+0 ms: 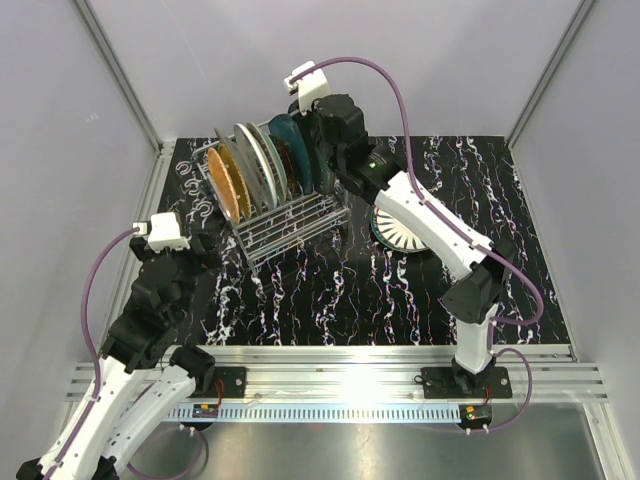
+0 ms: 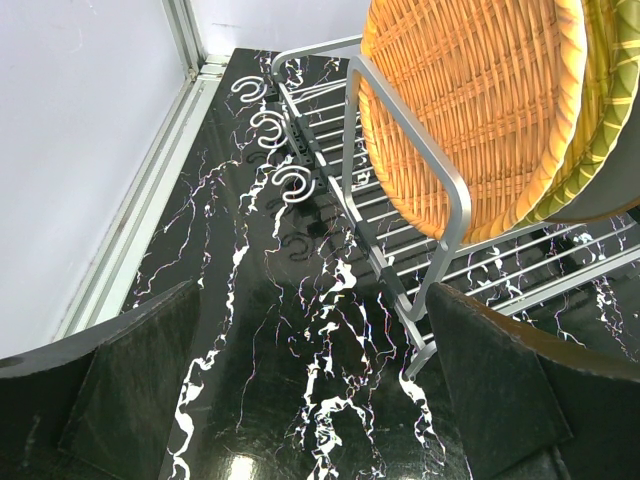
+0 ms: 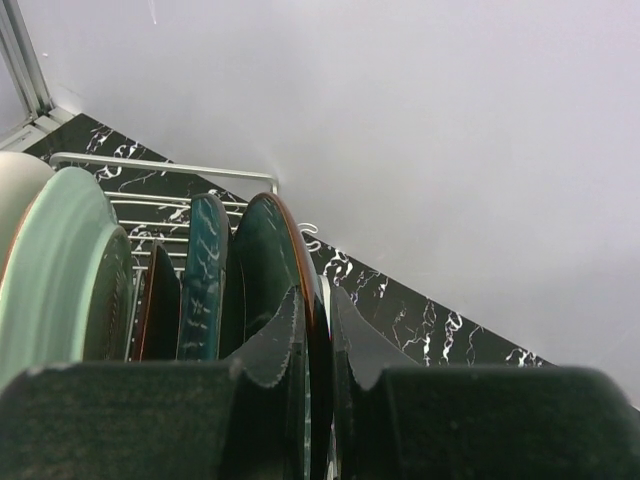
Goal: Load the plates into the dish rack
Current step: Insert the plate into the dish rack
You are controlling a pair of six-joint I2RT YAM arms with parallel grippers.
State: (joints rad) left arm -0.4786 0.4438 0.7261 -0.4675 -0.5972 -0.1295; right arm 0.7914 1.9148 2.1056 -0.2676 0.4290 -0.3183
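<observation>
Right tool [image 3: 318, 300] pinches the rim of a dark plate [image 3: 265, 240] standing at the right end of the rack [image 1: 290, 225], left tool [image 2: 312, 290] hangs spread near its left end, and a striped plate [image 1: 395, 235] lies on the table [image 1: 400, 290]; letting go off-slot could topple the dark plate against the other plates [image 1: 250, 170].

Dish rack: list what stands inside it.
Upright plates: orange woven plate, grey plate, pale green plate, teal plate, and a dark plate gripped by the right gripper. Overlap hides most faces.
</observation>
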